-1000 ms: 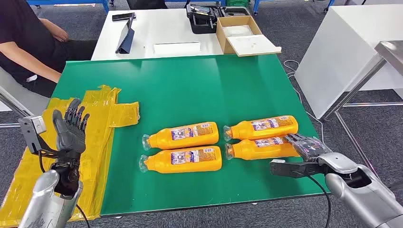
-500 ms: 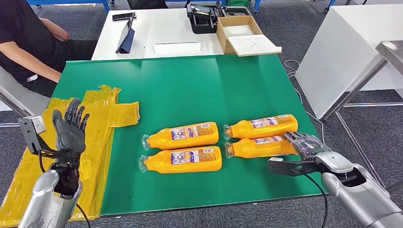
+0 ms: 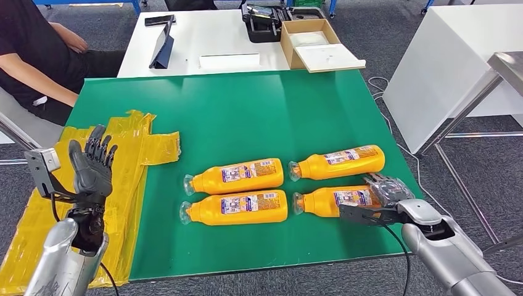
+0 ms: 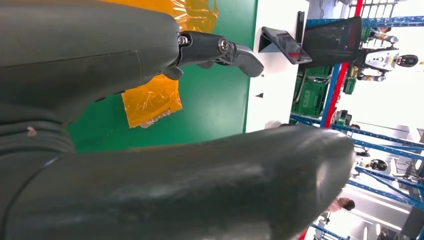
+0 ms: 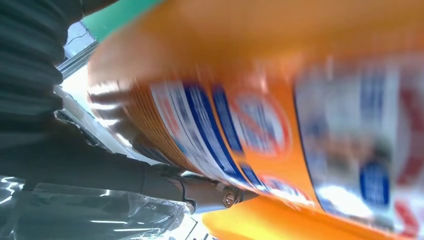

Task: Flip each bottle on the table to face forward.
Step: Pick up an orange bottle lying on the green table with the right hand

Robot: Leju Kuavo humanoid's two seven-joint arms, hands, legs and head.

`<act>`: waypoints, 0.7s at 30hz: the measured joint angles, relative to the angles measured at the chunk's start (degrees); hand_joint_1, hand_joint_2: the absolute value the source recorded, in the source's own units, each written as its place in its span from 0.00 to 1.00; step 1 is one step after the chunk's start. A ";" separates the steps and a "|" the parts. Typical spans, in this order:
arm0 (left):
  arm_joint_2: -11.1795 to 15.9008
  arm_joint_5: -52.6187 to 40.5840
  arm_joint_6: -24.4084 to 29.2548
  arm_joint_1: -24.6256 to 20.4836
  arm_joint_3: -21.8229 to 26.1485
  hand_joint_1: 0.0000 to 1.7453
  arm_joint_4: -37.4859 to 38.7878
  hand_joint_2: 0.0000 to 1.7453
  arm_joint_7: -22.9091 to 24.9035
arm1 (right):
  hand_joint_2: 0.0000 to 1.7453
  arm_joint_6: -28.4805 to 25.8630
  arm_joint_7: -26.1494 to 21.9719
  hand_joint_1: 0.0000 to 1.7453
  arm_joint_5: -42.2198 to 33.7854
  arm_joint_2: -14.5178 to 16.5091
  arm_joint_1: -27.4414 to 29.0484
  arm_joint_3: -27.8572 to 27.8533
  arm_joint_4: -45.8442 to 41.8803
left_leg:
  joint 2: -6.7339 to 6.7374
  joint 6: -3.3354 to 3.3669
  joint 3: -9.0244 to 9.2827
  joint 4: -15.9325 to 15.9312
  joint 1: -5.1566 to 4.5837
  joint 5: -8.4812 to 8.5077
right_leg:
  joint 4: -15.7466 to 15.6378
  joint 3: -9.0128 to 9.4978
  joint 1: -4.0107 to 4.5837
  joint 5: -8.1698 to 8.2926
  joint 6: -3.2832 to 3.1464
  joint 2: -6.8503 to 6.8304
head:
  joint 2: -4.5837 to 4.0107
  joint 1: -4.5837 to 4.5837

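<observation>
Four orange bottles lie on their sides on the green table [image 3: 247,111], caps pointing left. The far-left bottle [image 3: 237,175], near-left bottle [image 3: 237,207] and far-right bottle [image 3: 339,162] lie untouched with labels up. My right hand [image 3: 385,192] touches the base end of the near-right bottle [image 3: 333,200], thumb toward the table's front edge. In the right wrist view that bottle [image 5: 280,100] is blurred, with a dark finger [image 5: 210,192] against it. My left hand [image 3: 91,169] is raised over the yellow sheet with fingers apart, holding nothing; its thumb [image 4: 175,190] looms large in the left wrist view.
A crinkled yellow plastic sheet [image 3: 132,154] covers the table's left end. Behind stands a white table [image 3: 203,37] with a cardboard box [image 3: 314,43] and a tablet [image 3: 161,49]. A person [image 3: 31,55] sits at the far left. A white cabinet [image 3: 444,55] stands right.
My right hand has drawn the near-right bottle toward the front edge, away from the far-right bottle, and its label has turned more upward. The left hand has not moved.
</observation>
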 joint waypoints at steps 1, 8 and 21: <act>-0.04 0.00 0.00 -0.06 -0.01 0.00 0.00 0.00 0.00 | 1.00 -0.04 0.00 0.00 0.01 0.23 -0.10 -0.09 0.27 | 0.03 0.00 0.00 0.00 0.00 -0.01 | 0.00 -0.01 0.00 0.00 0.00 0.01 | 0.00 0.01; -0.12 0.00 0.00 -0.16 -0.01 0.00 0.00 0.00 0.00 | 1.00 0.30 -0.11 0.00 0.11 1.33 -0.35 -0.55 1.21 | 0.12 -0.02 0.11 -0.01 0.00 -0.06 | -0.01 -0.44 0.00 -0.04 -0.07 0.04 | 0.00 0.01; -0.16 0.00 -0.02 -0.16 -0.01 0.00 0.00 0.00 0.00 | 1.00 2.52 -0.83 1.00 -0.16 2.31 -0.12 -0.88 1.50 | 0.30 -0.01 0.25 -0.01 0.00 -0.07 | -0.02 -0.35 0.00 0.02 -0.08 0.20 | 0.00 0.03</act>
